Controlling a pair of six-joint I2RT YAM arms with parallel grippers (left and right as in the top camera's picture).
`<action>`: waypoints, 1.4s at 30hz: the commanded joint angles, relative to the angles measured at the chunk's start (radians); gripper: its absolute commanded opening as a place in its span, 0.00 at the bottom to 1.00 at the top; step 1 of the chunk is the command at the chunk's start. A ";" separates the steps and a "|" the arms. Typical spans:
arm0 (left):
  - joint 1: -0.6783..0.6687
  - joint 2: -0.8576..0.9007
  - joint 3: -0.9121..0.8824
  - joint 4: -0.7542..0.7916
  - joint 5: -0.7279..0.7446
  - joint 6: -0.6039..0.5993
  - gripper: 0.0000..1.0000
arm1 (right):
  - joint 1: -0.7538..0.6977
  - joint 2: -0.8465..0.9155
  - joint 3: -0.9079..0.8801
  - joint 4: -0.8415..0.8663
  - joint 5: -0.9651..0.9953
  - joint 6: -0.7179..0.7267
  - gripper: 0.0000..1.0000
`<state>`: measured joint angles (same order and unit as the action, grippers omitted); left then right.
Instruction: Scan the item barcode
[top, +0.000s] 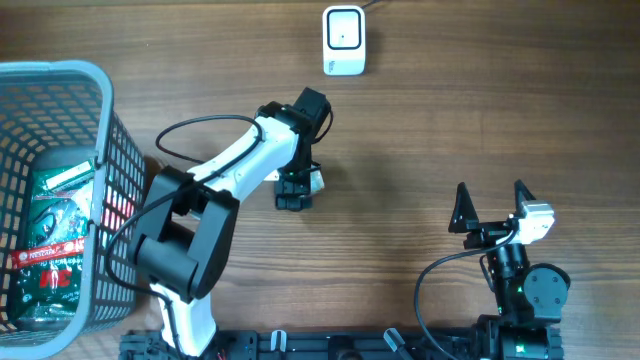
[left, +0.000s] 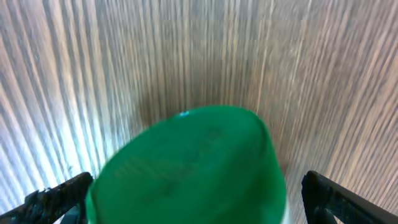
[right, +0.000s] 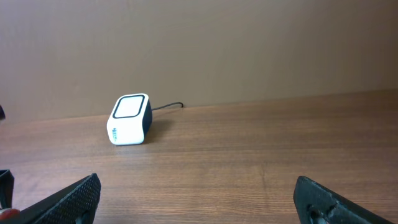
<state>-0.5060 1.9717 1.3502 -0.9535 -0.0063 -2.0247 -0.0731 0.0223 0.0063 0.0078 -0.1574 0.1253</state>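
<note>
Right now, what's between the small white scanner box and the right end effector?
Only bare brown wooden table separates the white scanner box from the right end effector, in the overhead view.

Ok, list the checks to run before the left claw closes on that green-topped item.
1. The left claw open: ok, its fingers stand either side of the green-topped item.
2. Item centred between them: ok, roughly, in the left wrist view.
3. Barcode located: cannot tell, only the green top shows.
4. The scanner in place: ok, standing past the item, cable attached.
5. Path to it: ok, nothing stands between in the overhead view.
6. The right claw out of the way: ok, open, well off to the side.
</note>
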 joint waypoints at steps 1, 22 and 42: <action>0.000 0.021 -0.023 0.003 -0.067 -0.157 1.00 | -0.003 -0.005 -0.001 0.005 -0.016 -0.018 1.00; 0.196 -0.151 -0.183 0.195 -0.253 0.383 0.56 | -0.003 -0.005 -0.001 0.005 -0.016 -0.018 1.00; -0.077 -0.252 -0.187 0.212 -0.790 1.040 0.65 | -0.003 -0.005 -0.001 0.005 -0.016 -0.018 1.00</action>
<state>-0.5762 1.6379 1.1641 -0.7616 -0.8032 -0.9520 -0.0731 0.0223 0.0063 0.0078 -0.1570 0.1253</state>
